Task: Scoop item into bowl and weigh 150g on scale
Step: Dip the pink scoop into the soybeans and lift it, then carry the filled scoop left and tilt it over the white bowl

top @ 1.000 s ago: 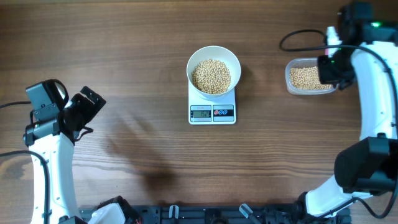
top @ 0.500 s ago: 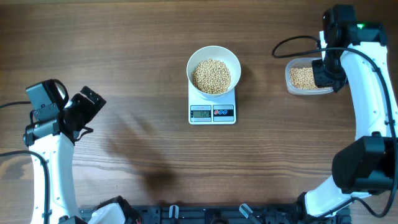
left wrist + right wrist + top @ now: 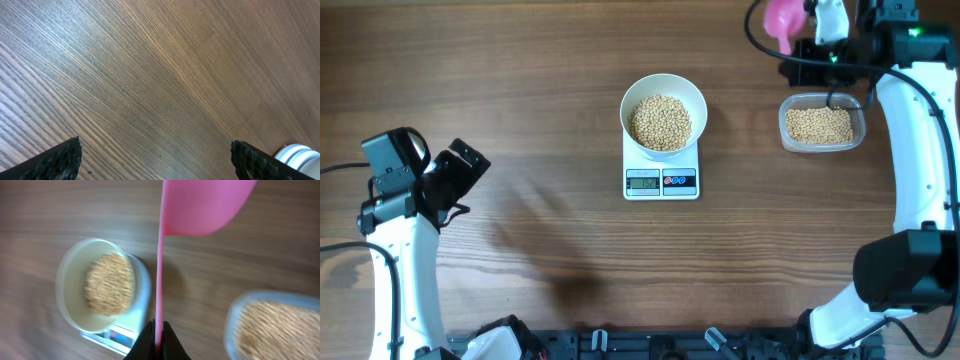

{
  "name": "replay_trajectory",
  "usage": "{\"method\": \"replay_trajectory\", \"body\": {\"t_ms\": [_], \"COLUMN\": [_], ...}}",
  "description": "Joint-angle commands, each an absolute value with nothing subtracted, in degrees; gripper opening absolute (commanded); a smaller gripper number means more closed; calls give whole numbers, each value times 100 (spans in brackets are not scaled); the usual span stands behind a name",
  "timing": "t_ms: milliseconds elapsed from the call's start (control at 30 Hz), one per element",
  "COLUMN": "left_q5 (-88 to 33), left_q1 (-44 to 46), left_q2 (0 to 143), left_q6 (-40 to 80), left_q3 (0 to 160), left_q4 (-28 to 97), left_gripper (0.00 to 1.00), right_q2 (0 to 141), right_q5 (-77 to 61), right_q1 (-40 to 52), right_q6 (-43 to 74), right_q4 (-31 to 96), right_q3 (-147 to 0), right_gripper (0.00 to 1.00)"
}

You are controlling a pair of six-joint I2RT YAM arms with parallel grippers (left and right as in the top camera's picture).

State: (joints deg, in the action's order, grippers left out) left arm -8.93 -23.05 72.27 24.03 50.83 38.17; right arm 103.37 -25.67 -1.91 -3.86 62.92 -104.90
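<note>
The beans (image 3: 661,122) are small, hard, round and loose. They will probably roll and bounce at any tilt, and each weighs next to nothing, so pinching them is hopeless. They are best taken with a scoop dug into the heap and carried level, with the last few tipped out slowly. Nearest, at the left, the left gripper (image 3: 156,159) hangs over bare table (image 3: 150,75), its jaws spread wide and holding nothing. Farther in, at the middle, the scale (image 3: 662,182) has its display facing the near edge, the digits too small to read. On its far half stands the bowl (image 3: 628,108), already holding a good mound of beans. To the right, well apart from the scale, a clear tub (image 3: 784,125) holds the rest of the supply. Just beyond the tub, at the far right, the right gripper (image 3: 157,340) is clamped tight on the thin handle of a pink scoop (image 3: 782,22). Whether the scoop carries any beans I cannot tell.
</note>
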Motion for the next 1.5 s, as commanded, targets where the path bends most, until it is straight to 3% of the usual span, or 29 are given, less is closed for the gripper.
{"method": "replay_trajectory", "body": {"t_ms": [0,300,600,967,1467], "left_q5": [-958,-958,-958,-956,-956], "left_q1": [-2338,-2338,-2338,-2338,-2338], "left_q2": [7223,7223,7223,7223,7223], "left_q6": [2290,2290,2290,2290,2290], "left_q3": [5068,5068,5068,5068,5068], "left_q4": [3802,3802,3802,3802,3802], "left_gripper": [100,100,100,100,100], "right_q2": [10274,10285,10694,10844,10864], "right_q5": [-3284,-1131,-987,478,552], "right_q1": [148,1579,2274,2532,2534], "right_q6": [-309,-628,-902,-1114,-1155], "right_q4": [6219,6239,6442,6375,6086], "right_q3": [-10582,-10536,-10374,-10055,-9596], "right_gripper": [4,4,4,4,4]}}
